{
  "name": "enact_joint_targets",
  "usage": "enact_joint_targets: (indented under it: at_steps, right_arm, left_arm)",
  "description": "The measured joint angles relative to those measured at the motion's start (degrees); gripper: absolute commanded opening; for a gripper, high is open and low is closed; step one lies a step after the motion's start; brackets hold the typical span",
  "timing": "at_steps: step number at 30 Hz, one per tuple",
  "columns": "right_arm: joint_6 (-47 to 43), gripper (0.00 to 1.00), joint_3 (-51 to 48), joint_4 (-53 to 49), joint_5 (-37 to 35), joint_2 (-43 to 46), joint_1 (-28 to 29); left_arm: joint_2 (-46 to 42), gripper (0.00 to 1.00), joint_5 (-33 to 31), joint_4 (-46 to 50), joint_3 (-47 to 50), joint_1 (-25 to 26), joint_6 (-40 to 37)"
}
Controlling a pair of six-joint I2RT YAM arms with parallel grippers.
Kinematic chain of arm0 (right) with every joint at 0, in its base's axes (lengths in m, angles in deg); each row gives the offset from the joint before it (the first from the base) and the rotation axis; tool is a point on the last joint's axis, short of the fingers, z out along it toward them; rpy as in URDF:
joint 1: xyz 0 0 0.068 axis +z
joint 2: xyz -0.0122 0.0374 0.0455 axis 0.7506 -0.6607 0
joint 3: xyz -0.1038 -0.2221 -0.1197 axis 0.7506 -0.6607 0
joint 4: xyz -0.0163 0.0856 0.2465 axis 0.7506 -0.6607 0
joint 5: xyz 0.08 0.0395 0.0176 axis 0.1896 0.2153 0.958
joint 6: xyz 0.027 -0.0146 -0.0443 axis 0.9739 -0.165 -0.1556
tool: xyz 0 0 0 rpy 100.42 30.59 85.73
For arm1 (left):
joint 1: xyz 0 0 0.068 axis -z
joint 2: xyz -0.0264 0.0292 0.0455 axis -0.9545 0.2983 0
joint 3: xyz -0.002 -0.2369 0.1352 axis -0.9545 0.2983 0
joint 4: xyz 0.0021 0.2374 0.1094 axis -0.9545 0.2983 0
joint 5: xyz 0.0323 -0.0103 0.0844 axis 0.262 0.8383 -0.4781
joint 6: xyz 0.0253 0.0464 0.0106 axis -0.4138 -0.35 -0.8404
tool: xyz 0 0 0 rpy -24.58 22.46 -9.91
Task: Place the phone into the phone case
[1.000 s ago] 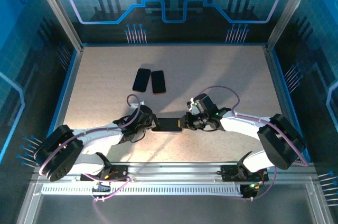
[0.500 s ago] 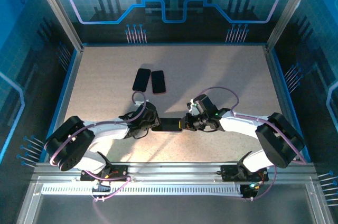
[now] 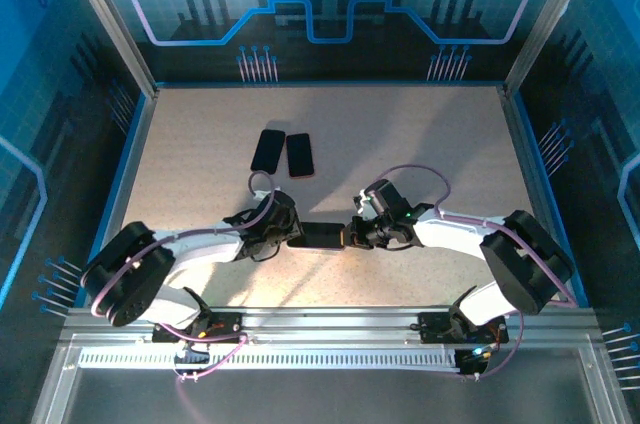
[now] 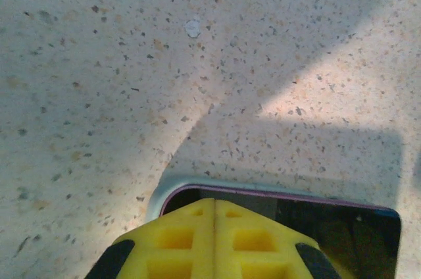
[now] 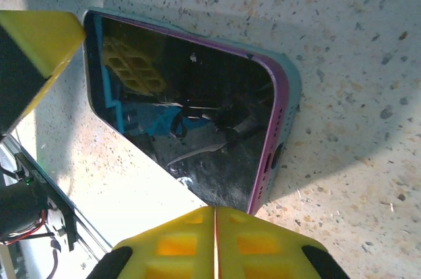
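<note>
The phone (image 3: 322, 236), dark-screened with a purple edge, lies flat on the table inside a pale blue phone case (image 5: 293, 92). The case rim (image 4: 156, 198) wraps the phone's corner. My left gripper (image 3: 291, 237) is shut, its yellow fingertips (image 4: 197, 233) together over the phone's left end. My right gripper (image 3: 350, 234) is nearly shut, with its tips (image 5: 191, 226) at the phone's right end beside the purple edge (image 5: 268, 154). Nothing sits between either pair of fingers. The left gripper's yellow finger (image 5: 39, 35) shows at the phone's far end in the right wrist view.
Two more dark phones (image 3: 268, 150) (image 3: 299, 154) lie side by side farther back on the speckled table (image 3: 420, 144). A metal rail (image 3: 330, 322) runs along the near edge, with frame posts and blue walls around the table.
The left arm swung inward toward the phone and its jaws closed fully. The right jaws closed a little more. The phone stays in place between them.
</note>
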Motion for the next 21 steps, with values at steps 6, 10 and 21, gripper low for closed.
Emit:
enact_joint_targets:
  at_steps: [6,10,21]
  right_arm:
    - [-1.77,0.10,1.11,-2.84,-1.44,1.77,0.00]
    - [-2.38,0.09,1.31,-3.56,-2.01,1.75,0.00]
    - [-3.02,0.09,1.44,-4.02,-2.47,0.61,0.04]
  left_arm:
    - [-9.20,0.00,-0.39,3.85,0.79,0.00,-0.02]
    - [-10.45,0.00,-0.35,4.83,2.45,0.00,0.02]
    - [-9.57,0.00,-0.31,5.64,6.43,0.00,0.22]
